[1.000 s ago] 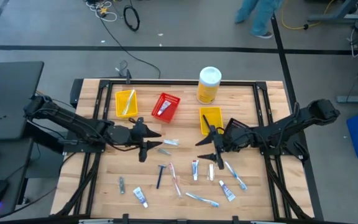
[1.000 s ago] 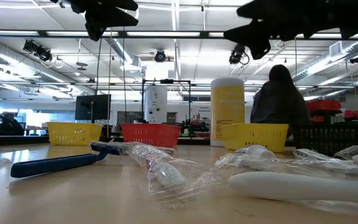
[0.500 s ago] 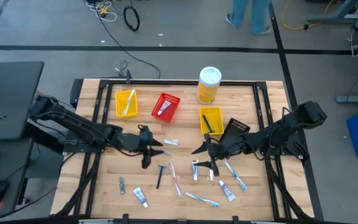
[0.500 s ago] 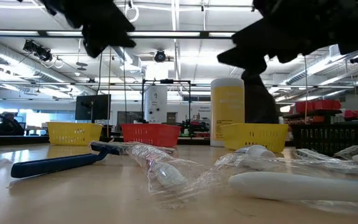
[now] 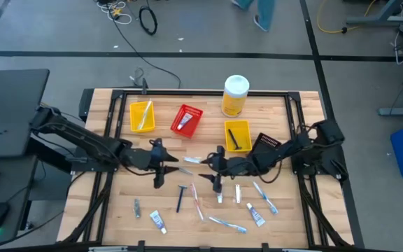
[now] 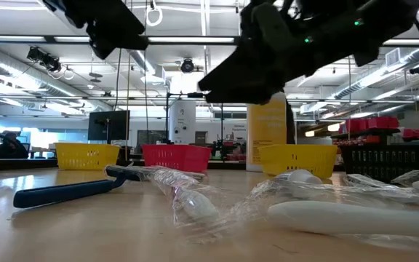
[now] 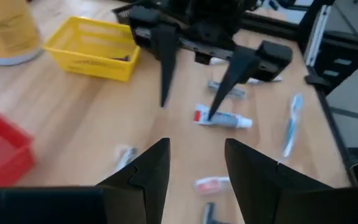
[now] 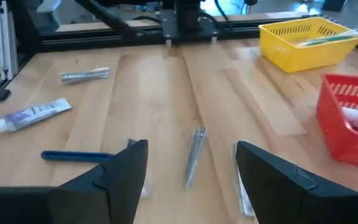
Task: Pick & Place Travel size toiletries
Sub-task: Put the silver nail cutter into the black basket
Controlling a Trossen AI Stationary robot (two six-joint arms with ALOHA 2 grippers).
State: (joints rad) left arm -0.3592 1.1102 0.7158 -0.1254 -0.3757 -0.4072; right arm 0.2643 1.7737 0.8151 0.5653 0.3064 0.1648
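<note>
Toiletries [image 5: 219,187] lie scattered near the red bin [image 5: 186,120]; both open, empty grippers, left [image 5: 166,168] and right [image 5: 212,168], converge there and risk colliding.

Right end effector [image 5: 214,173] has swept leftward to table centre, nearing left end effector [image 5: 165,170].

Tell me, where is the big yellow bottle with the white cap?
In the high view, the yellow bottle stands at the table's far edge, right of middle, just behind the yellow bin and right of the red bin.
</note>
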